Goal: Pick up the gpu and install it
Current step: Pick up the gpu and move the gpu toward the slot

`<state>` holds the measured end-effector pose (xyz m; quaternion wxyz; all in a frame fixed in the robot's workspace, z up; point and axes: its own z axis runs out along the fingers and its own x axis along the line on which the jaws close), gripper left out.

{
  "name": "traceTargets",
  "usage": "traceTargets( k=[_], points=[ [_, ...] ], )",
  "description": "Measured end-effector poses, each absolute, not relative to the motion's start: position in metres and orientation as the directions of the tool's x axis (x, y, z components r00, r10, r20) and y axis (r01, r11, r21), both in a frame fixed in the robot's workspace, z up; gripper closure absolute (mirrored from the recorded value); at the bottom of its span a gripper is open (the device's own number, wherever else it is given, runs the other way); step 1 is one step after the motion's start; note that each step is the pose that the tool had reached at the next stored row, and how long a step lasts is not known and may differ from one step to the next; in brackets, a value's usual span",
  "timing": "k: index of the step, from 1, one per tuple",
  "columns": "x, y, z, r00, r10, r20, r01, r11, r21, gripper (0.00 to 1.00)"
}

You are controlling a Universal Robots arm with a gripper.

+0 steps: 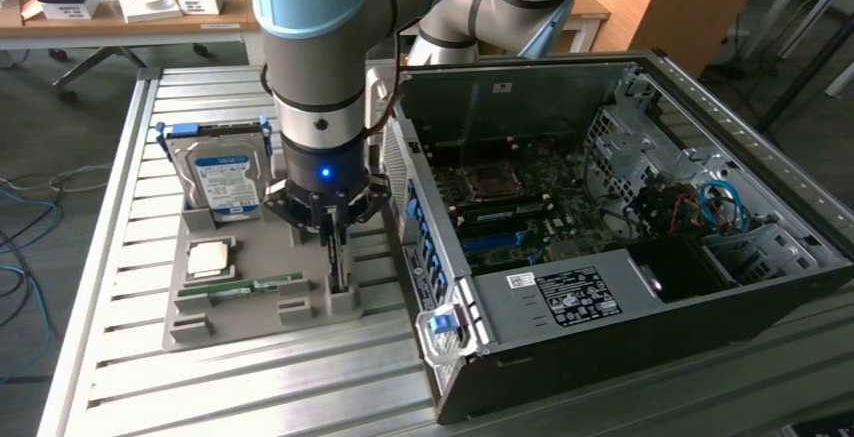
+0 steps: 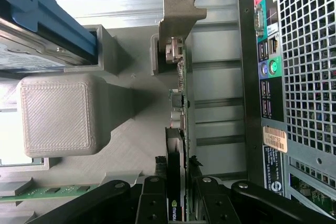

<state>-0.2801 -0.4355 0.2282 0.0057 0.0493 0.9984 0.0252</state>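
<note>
The gpu [image 2: 180,95] stands on edge, slotted in the grey holder [image 1: 200,329] beside the open computer case [image 1: 574,297]. The gripper [image 2: 178,182] appears clamped on it. With the pick-up under way, the slot permits only a straight lift.

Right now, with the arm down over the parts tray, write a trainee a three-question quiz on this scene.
1. True or false: the gpu is already seated inside the computer case.
2. What is the tool shut on? A. the green memory stick B. the gpu C. a blue cable
3. In the exterior view, on which side of the tool does the hard drive stand?

Key
1. False: it stands on edge in the grey holder, outside the case.
2. B
3. The exterior view's left.
</note>
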Motion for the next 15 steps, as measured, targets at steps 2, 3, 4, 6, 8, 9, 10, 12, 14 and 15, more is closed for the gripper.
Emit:
traceTargets(
  k=[2,3,4,6,8,9,10,12,14,15],
  points=[
    [-0.2801,-0.4355,0.2288,-0.995,0.099,-0.009,0.098,0.994,0.051,0.73],
    [-0.2801,-0.4355,0.2294,-0.995,0.099,-0.009,0.098,0.994,0.051,0.73],
    [-0.2801,-0.4356,0.23,-0.995,0.099,-0.009,0.098,0.994,0.051,0.73],
    [-0.2801,-0.4355,0.2312,-0.995,0.099,-0.009,0.098,0.994,0.051,0.73],
    [-0.2801,-0.4355,0.2316,-0.995,0.099,-0.009,0.098,0.994,0.051,0.73],
    [-0.2801,-0.4355,0.2316,-0.995,0.099,-0.009,0.098,0.994,0.051,0.73],
    [-0.2801,-0.4355,0.2316,-0.995,0.099,-0.009,0.098,0.994,0.051,0.73],
    [-0.2801,-0.4355,0.2317,-0.995,0.099,-0.009,0.098,0.994,0.051,0.73],
    [-0.2801,-0.4356,0.2321,-0.995,0.099,-0.008,0.098,0.994,0.051,0.73],
    [-0.2802,-0.4356,0.2327,-0.995,0.099,-0.008,0.098,0.994,0.05,0.73]
  ],
)
